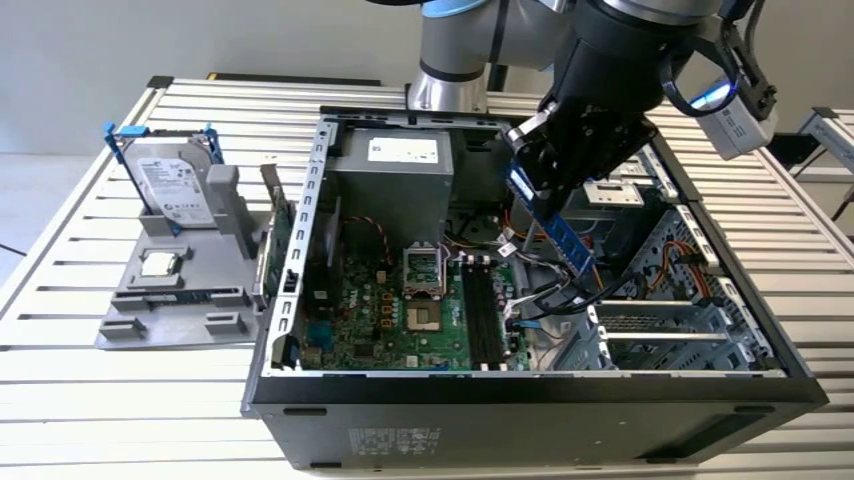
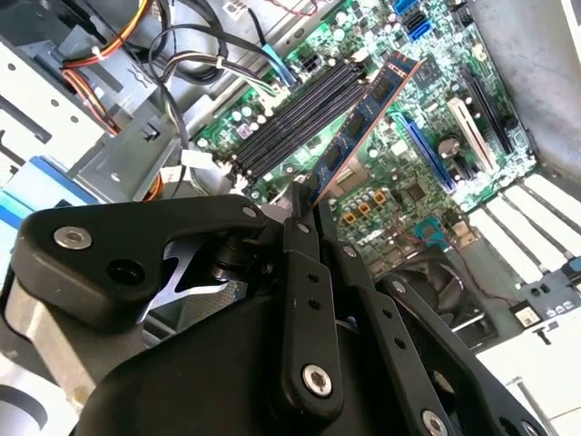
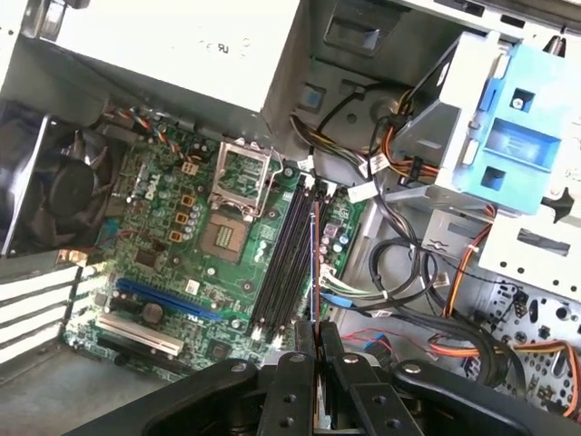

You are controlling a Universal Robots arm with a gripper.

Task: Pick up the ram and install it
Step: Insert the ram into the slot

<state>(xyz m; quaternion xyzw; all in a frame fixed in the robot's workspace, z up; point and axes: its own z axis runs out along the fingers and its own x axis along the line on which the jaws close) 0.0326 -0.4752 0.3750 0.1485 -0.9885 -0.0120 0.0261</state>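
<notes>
Gripper (image 2: 307, 207) clenched on ram (image 2: 368, 118), which hangs tilted above the slots (image 2: 290, 123) beneath it. Risk: if it goes in askew, the ram could jam vs. slot edge or twist in the grip.

arm (image 1: 621, 60) angled down, jaws clamped

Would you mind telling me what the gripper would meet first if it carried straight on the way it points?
Probably the black memory slots on the motherboard. The ram held in the gripper sticks out ahead of it and would touch them first, though depth is unclear.
</notes>
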